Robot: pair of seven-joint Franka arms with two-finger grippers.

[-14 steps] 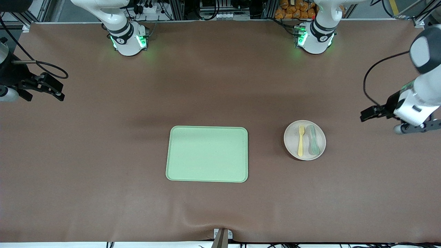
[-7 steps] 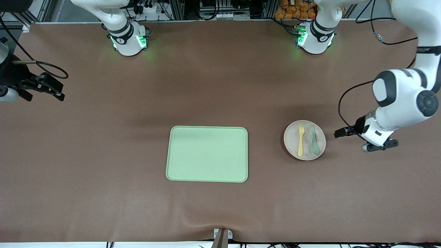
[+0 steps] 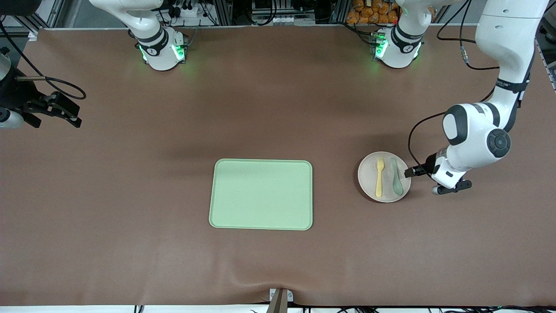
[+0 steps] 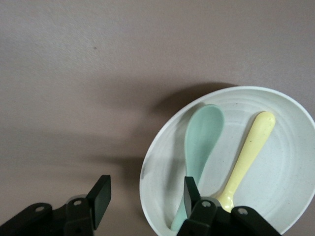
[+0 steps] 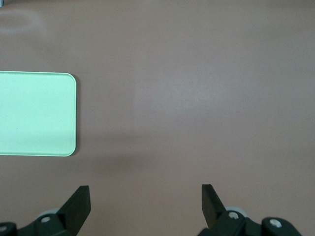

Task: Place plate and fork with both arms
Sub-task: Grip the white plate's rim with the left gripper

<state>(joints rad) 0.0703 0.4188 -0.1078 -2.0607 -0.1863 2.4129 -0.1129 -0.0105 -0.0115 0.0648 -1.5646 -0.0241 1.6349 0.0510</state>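
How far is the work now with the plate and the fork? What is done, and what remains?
Nothing is placed yet: the plate sits on the table beside the green tray, holding the fork and a spoon. In hand: the left gripper, open, straddles the plate's rim at the left arm's end. The right gripper waits open over bare table. Gripping, moving and placing both items remain.
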